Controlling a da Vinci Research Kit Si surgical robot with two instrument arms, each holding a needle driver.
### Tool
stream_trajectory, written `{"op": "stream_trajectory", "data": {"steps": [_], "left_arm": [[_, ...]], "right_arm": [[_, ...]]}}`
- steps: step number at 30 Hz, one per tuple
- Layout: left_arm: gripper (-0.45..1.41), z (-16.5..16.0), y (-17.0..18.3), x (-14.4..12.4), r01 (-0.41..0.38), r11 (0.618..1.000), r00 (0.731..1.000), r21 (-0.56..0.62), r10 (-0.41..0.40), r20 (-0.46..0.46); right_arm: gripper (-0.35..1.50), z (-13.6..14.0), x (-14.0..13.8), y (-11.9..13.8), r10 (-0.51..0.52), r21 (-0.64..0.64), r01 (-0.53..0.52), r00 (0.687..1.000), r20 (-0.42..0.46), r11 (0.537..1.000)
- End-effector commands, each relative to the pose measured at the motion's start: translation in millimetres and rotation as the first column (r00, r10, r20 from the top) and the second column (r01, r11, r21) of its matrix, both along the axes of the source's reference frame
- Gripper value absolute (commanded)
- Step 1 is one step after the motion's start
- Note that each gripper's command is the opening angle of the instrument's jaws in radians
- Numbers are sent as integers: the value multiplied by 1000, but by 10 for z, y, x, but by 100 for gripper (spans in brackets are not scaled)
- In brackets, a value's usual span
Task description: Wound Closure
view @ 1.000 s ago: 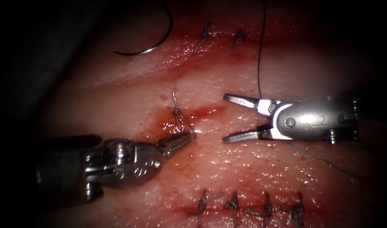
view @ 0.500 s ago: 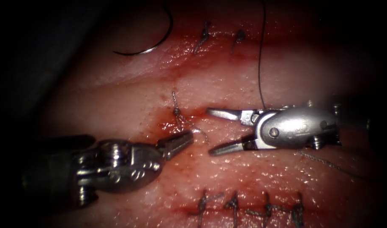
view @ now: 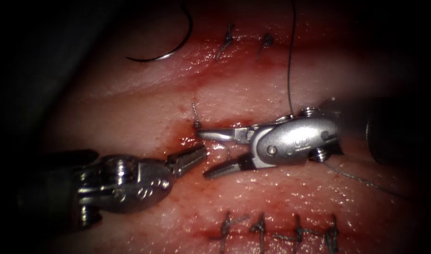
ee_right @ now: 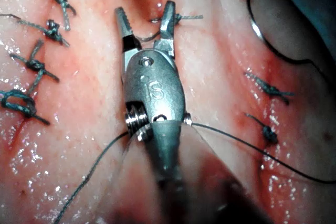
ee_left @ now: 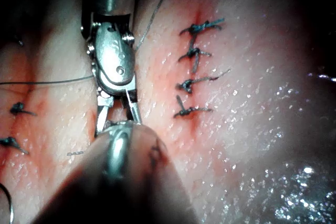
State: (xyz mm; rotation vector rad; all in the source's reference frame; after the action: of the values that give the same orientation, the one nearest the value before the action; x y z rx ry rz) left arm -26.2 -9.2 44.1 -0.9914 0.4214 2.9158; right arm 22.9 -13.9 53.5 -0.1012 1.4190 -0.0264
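Note:
My left tool comes in from the lower left, jaws shut but empty, left of the short thread end that leads from the knot at the cut. My right tool is open. Its upper jaw lies along the cut beside the knot, its lower jaw below, and the loose thread end lies between them. The right wrist view shows the right tool astride that thread. The curved needle lies free on the tissue at the far upper left, not in it. Long thread runs down behind the right tool.
A row of several tied stitches closes another cut near the bottom edge. Two more knots sit at the top. Red fluid pools left of the knot. A thread strand trails right from under the right tool.
My right tool has moved left with its jaws open, from beside the cut to around the loose thread end at the knot. My left tool has drawn slightly down and left.

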Motion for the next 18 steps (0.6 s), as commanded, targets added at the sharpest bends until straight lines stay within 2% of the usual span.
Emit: {"op": "stream_trajectory", "data": {"steps": [1,2,3,4,6,8,10,12,16,18], "left_arm": [[15,13,-2,-12,2,1000,1000,-2,-2,-4],[15,13,-2,-12,2,1000,1000,-2,-2,-4],[25,16,-3,-16,-13,1000,1000,-19,13,-14],[42,23,-8,-23,-48,997,998,-57,46,-42],[49,26,-9,-26,-54,996,998,-69,51,-48],[64,36,-12,-36,-112,991,993,-75,108,-52],[66,39,-12,-39,-131,989,991,-67,128,-48],[66,47,-13,-48,-200,977,979,-74,198,-38],[64,53,-12,-53,-219,973,976,-76,216,-38],[54,57,-8,-52,-221,972,975,-77,219,-35]], "right_arm": [[105,0,-13,2,13,5,-13,1000,15,1000],[105,0,-13,2,13,5,-13,1000,15,1000],[115,-2,-18,3,18,6,-19,1000,22,1000],[133,-8,-32,7,35,9,-36,998,46,999],[133,-10,-37,7,39,10,-40,998,47,999],[133,-17,-52,7,44,15,-45,998,48,999],[133,-19,-55,6,45,15,-46,998,47,999],[133,-21,-63,4,57,12,-57,997,53,998],[133,-20,-65,4,61,12,-62,997,54,998],[135,-20,-64,4,64,11,-65,997,52,998]]}}
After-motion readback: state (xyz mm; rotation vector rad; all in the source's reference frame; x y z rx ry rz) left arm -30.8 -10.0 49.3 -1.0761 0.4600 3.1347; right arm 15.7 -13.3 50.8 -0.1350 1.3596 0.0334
